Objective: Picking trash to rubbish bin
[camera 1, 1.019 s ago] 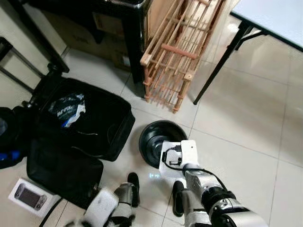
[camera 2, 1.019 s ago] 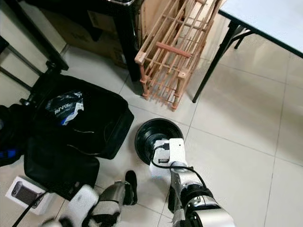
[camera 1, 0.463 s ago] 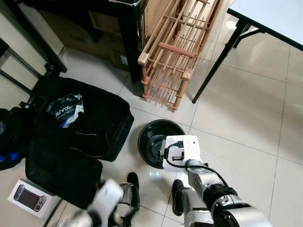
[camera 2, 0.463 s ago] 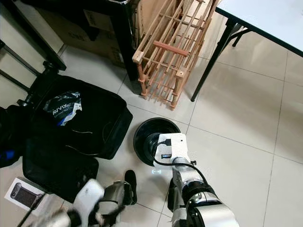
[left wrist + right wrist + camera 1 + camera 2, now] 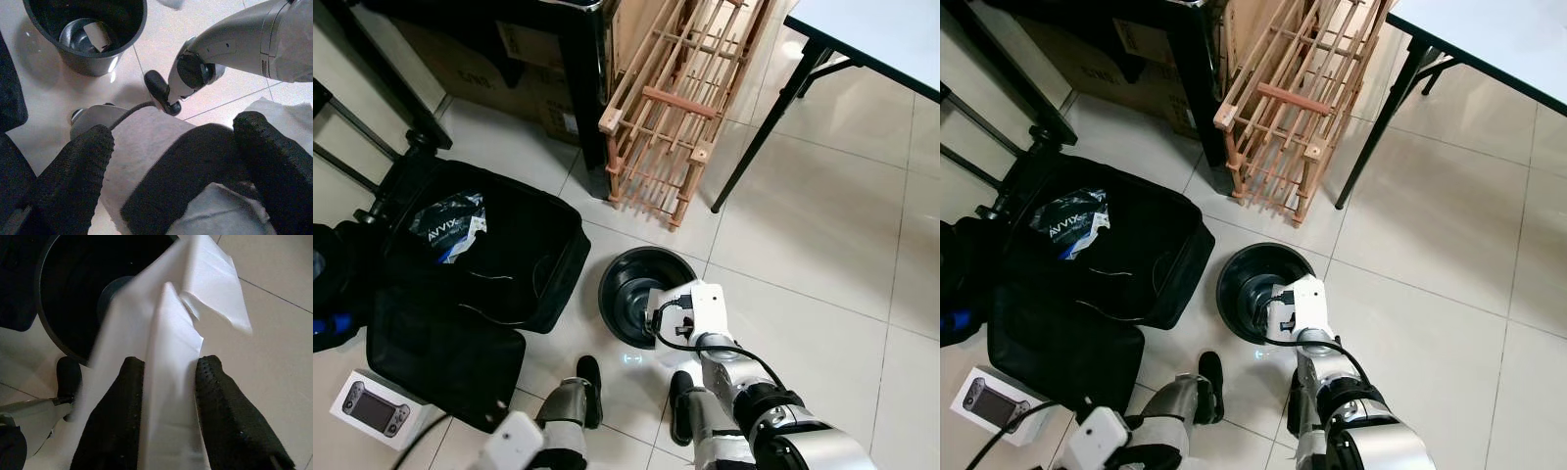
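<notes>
The right gripper [image 5: 166, 382] pinches a sheet of white paper [image 5: 190, 298] between its two black fingers, just over the near rim of the black rubbish bin [image 5: 631, 284] on the tiled floor; the paper looks light, limp and crease-prone, so a grip at its bunched middle suits it, and it should drop slowly once freed; inside the bin lies one small pale scrap [image 5: 98, 36]; the left gripper [image 5: 171, 161] hangs low, fingers spread, over white cloth.
</notes>
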